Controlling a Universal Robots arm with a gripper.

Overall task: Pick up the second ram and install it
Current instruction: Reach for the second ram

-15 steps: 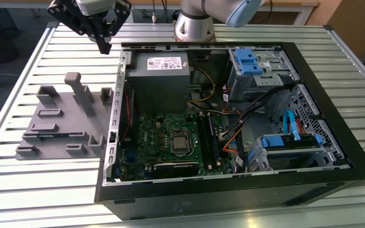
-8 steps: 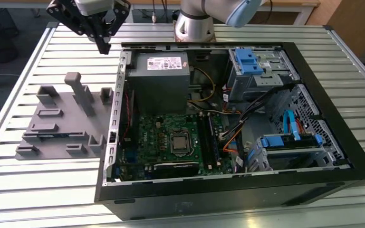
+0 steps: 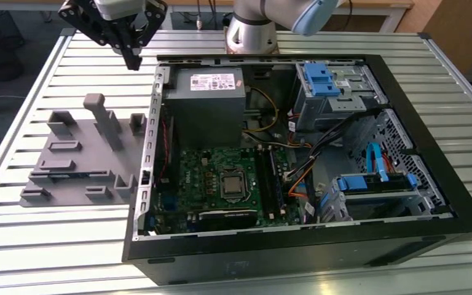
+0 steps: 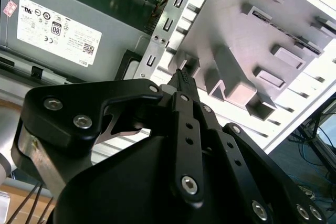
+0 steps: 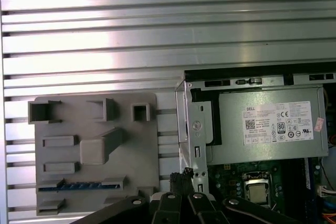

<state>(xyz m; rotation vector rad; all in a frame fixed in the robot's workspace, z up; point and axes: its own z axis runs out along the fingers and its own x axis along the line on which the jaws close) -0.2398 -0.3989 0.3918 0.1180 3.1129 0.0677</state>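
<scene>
your gripper hangs closed and empty near the case; the ram sits slotted in the grey holder. it's likely light, stiff, fragile: pinch its long flat faces mid-length.

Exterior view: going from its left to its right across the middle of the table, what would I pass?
Grey fixture plate → green motherboard → drive cage with blue latches → black case wall.
</scene>
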